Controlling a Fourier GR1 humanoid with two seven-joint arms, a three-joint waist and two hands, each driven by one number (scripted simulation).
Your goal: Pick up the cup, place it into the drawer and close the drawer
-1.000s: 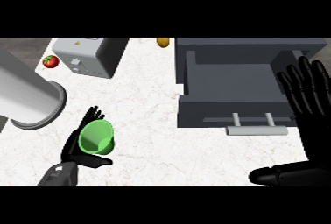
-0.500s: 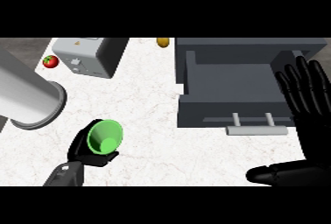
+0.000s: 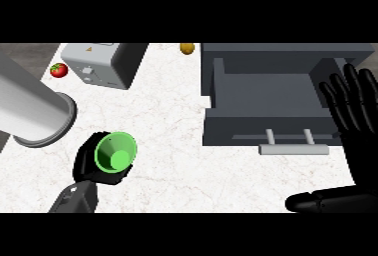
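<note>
Cup (image 3: 116,153) in left hand (image 3: 94,169), near counter's (image 3: 177,150) lower left edge, fingers curled round it.
Tipped so green open mouth faces up toward view; one cup, one open grey drawer (image 3: 269,102) with handle (image 3: 293,148) at counter's right. Right hand (image 3: 356,112) upright beside drawer, fingers straight, holding nothing. Toaster (image 3: 102,64), tomato (image 3: 58,70) and yellow fruit (image 3: 187,48) along far edge; grey cylinder (image 3: 33,112) at left edge.

The left hand (image 3: 100,167) is mostly hidden behind the green cup (image 3: 115,153) it grips. Right of the cup, the drawer (image 3: 269,107) has its far-right wall covered by the right hand (image 3: 358,125).
</note>
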